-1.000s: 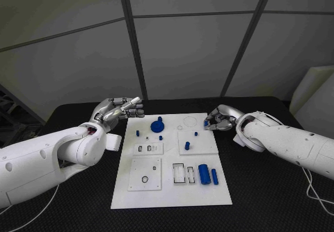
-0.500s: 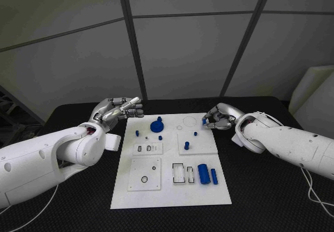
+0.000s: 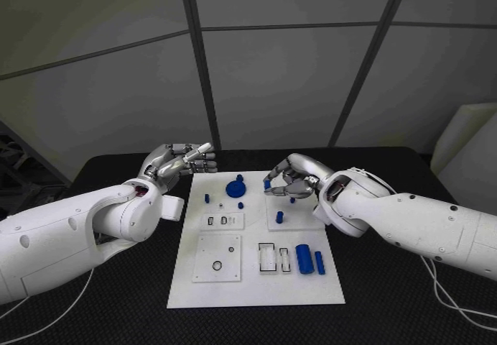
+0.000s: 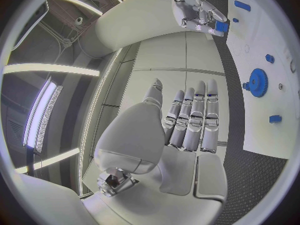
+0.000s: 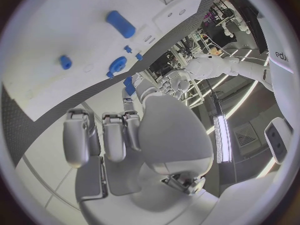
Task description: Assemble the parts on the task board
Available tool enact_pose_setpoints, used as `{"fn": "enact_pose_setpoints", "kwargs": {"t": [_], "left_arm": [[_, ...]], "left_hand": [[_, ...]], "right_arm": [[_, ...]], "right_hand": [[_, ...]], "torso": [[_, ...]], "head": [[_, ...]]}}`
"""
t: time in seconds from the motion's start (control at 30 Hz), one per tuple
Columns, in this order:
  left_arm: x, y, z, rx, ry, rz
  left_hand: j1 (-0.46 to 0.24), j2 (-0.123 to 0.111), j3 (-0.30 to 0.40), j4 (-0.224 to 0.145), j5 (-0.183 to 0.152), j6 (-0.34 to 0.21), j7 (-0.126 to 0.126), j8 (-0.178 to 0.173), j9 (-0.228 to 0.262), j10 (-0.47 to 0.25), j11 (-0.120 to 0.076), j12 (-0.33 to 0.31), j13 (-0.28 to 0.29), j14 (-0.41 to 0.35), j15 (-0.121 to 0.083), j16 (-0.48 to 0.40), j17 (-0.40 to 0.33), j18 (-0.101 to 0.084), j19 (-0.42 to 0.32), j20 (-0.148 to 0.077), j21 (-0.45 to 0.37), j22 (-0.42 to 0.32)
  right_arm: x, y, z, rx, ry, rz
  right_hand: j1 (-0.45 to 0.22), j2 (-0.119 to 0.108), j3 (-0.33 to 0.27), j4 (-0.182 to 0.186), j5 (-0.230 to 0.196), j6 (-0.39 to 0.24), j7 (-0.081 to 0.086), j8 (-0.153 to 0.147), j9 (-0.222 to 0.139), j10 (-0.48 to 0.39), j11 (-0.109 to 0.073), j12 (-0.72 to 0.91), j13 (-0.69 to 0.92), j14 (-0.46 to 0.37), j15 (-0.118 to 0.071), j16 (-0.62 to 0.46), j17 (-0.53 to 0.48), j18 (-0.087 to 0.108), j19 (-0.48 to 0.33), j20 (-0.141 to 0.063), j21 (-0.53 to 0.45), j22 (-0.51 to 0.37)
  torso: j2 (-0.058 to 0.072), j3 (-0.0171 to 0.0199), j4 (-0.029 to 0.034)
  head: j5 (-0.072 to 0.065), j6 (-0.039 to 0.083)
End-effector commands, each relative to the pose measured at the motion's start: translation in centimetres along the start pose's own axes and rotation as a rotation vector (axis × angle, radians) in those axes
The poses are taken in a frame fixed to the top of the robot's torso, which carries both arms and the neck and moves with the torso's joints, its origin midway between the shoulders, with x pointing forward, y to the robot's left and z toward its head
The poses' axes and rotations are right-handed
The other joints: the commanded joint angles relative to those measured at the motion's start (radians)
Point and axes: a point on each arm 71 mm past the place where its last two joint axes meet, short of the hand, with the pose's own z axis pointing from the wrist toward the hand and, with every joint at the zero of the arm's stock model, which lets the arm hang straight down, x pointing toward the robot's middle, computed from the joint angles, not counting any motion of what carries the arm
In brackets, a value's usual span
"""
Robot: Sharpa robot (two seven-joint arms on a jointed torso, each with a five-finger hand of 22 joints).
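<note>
Head camera: high, looking down and forward over the black table [image 3: 124, 316], taking in the whole task board [image 3: 253, 287] and both arms from some way off.

Left wrist camera: fisheye, close behind the left hand [image 4: 187, 120], looking along its straight fingers [image 4: 209, 115]; the board lies along one side of the circle, the right hand [image 4: 200, 10] far off.

Right wrist camera: fisheye, close behind the right hand [image 5: 125, 130], with the board beyond.

Shared by all three views: the board and its blue gear [image 3: 235, 189] [image 4: 257, 81] [image 5: 117, 64].
</note>
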Motion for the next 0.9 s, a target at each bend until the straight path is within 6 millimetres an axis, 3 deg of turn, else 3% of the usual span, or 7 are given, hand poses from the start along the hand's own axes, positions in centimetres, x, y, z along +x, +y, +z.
{"fn": "enact_pose_setpoints", "kwargs": {"t": [0.03,0.17,0.37,0.47,0.67,0.9], "left_arm": [[0.1,0.0,0.3,0.001,0.012,-0.001],[0.2,0.2,0.7,0.0,0.01,0.0],[0.4,0.3,0.9,-0.001,0.009,0.0],[0.3,0.4,0.9,-0.002,0.007,0.0],[0.4,0.4,1.0,-0.002,0.009,0.0],[0.5,0.4,1.0,-0.003,0.01,-0.001]], "left_hand": [[-0.001,0.014,-0.001,-0.006,-0.005,0.009,0.001,-0.003,0.0,0.01,-0.003,-0.004,0.001,0.003,0.002,-0.007,0.002,-0.013,-0.005,0.002,-0.002,-0.001],[-0.001,0.017,-0.001,-0.007,-0.005,0.012,-0.001,-0.003,0.001,0.013,-0.004,-0.003,0.001,0.006,0.001,-0.007,0.003,-0.013,-0.005,0.001,-0.001,-0.001],[-0.001,0.019,-0.001,-0.008,-0.004,0.013,-0.001,-0.003,0.001,0.015,-0.005,-0.003,0.002,0.007,0.0,-0.008,0.003,-0.013,-0.004,0.001,-0.001,-0.001],[-0.001,0.019,-0.001,-0.009,-0.003,0.014,-0.001,-0.003,0.001,0.015,-0.005,-0.003,0.002,0.007,0.0,-0.008,0.003,-0.013,-0.004,0.001,-0.001,-0.001],[-0.001,0.019,-0.001,-0.009,-0.003,0.014,-0.001,-0.003,0.001,0.015,-0.005,-0.003,0.002,0.007,0.0,-0.008,0.003,-0.013,-0.004,0.001,-0.001,-0.001],[0.0,0.02,-0.001,-0.009,-0.002,0.014,-0.001,-0.003,0.001,0.016,-0.005,-0.004,0.001,0.007,0.0,-0.008,0.004,-0.013,-0.004,0.001,-0.001,-0.001]], "right_arm": [[0.7,1.4,0.7,0.012,-0.015,-0.065],[2.3,3.2,2.0,-0.002,0.02,-0.096],[4.2,4.7,2.9,-0.009,0.069,-0.138],[5.3,5.3,3.3,-0.008,0.076,-0.165],[7.2,6.0,3.4,-0.015,0.098,-0.198],[8.6,6.5,3.4,-0.025,0.111,-0.216]], "right_hand": [[-0.006,0.002,-0.004,0.0,-0.003,0.033,-0.029,-0.004,0.038,0.033,-0.008,-0.004,0.166,0.091,-0.004,0.001,0.203,-0.001,0.029,-0.009,0.003,0.132],[-0.005,0.003,-0.003,-0.003,-0.004,0.033,-0.03,-0.005,0.039,0.032,-0.008,-0.005,0.165,0.091,-0.004,0.001,0.202,-0.001,0.027,-0.009,0.002,0.129],[-0.006,0.0,-0.004,-0.007,-0.006,0.03,-0.029,-0.009,0.04,0.03,-0.008,-0.007,0.163,0.09,-0.004,0.0,0.2,0.001,0.022,-0.009,-0.003,0.12],[-0.006,-0.001,-0.005,-0.008,-0.005,0.03,-0.028,-0.01,0.04,0.03,-0.008,-0.008,0.162,0.091,-0.004,0.0,0.201,0.001,0.023,-0.009,-0.002,0.122],[-0.013,-0.005,-0.006,-0.012,0.007,0.025,-0.026,-0.016,0.042,0.029,-0.006,-0.008,0.163,0.091,-0.003,0.001,0.202,0.0,0.025,-0.009,-0.001,0.125],[-0.018,-0.009,-0.009,-0.014,0.009,0.023,-0.024,-0.02,0.043,0.03,-0.005,-0.008,0.163,0.091,-0.003,0.001,0.203,0.0,0.025,-0.008,-0.001,0.126]], "torso": [[-0.009,-0.0032,0.0059],[-0.013,-0.0058,0.01],[-0.014,-0.0085,0.0107],[-0.016,-0.0067,0.007],[-0.014,-0.0051,0.0106],[-0.013,-0.0045,0.0102]], "head": [[0.008,-0.003],[0.014,-0.008],[0.023,-0.015],[0.034,-0.019],[0.038,-0.022],[0.048,-0.03]]}}
